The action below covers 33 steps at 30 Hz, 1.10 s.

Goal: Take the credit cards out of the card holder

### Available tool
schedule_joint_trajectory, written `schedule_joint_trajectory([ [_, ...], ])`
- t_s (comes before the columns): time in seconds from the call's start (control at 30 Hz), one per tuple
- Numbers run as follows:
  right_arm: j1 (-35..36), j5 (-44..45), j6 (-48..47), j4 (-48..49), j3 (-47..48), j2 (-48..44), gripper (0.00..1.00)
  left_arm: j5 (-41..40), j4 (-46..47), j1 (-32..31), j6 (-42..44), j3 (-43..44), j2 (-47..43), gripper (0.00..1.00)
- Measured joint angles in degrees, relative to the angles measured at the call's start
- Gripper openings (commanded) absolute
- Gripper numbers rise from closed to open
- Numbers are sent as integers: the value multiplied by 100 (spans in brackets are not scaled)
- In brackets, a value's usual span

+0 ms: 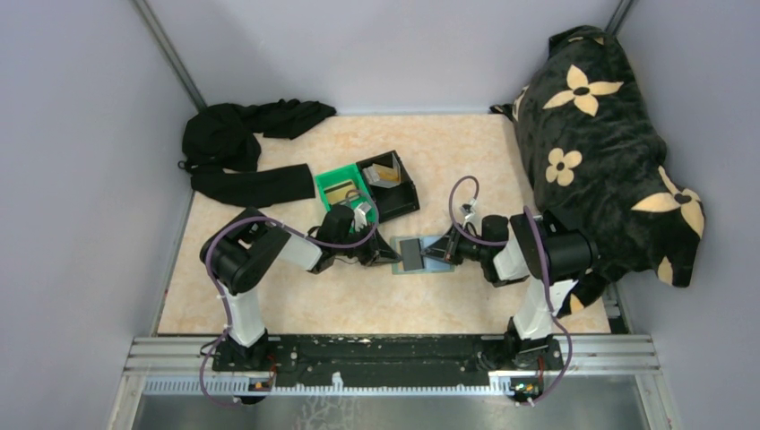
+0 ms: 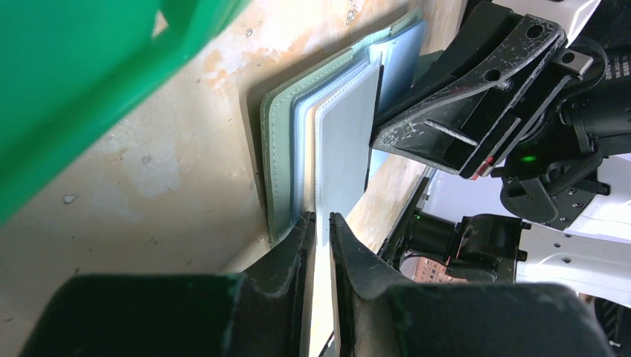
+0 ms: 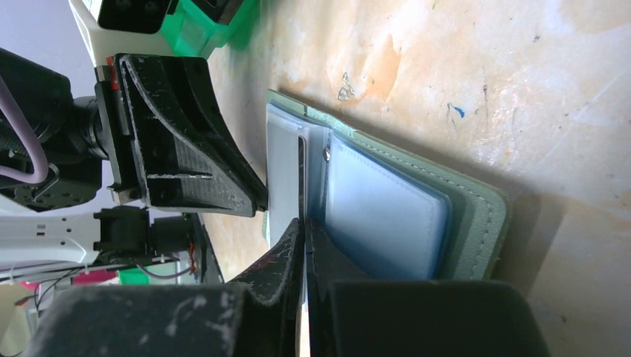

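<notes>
Two small open bins sit touching each other, far of centre on the table. The green bin (image 1: 328,176), on the left, holds a tan-gold credit card (image 1: 339,191) lying flat. The black bin (image 1: 406,199), on its right, holds a second card (image 1: 385,170), pale tan, leaning at a tilt against the inner wall.

The card holder (image 1: 415,254) lies open on the table just near of the bins, midway between the two grippers. It is a soft grey-blue wallet with a pale green outer edge and several pale stitched leaves fanned up from it.

The table (image 1: 358,300) has a mottled cream and peach top inside plain grey walls (image 1: 403,45). A crumpled black garment (image 1: 242,148) lies in the far left corner. A black blanket with cream flowers (image 1: 609,134) is heaped along the right side. A metal rail (image 1: 385,351) at the near edge carries both arm bases.

Both arms bend low and reach inward, wrists close to the tabletop. The left gripper (image 2: 321,220) comes in from the left, its jaws clamped on a pale leaf of the card holder. The right gripper (image 3: 303,223) comes in from the right, its jaws drawn almost together at the edge of a thin leaf. Whether they pinch a card cannot be told.
</notes>
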Motion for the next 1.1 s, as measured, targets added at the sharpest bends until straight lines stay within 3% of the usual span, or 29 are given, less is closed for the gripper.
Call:
schedule_joint_trajectory([
  [0.57,-13,122,4,-61,-72,-105,0,0,0,7,4,0,0,19],
  [1.1,-199,479,-319,-1132,-190,-1102,0,-9,-70,31,48,0,2,19],
])
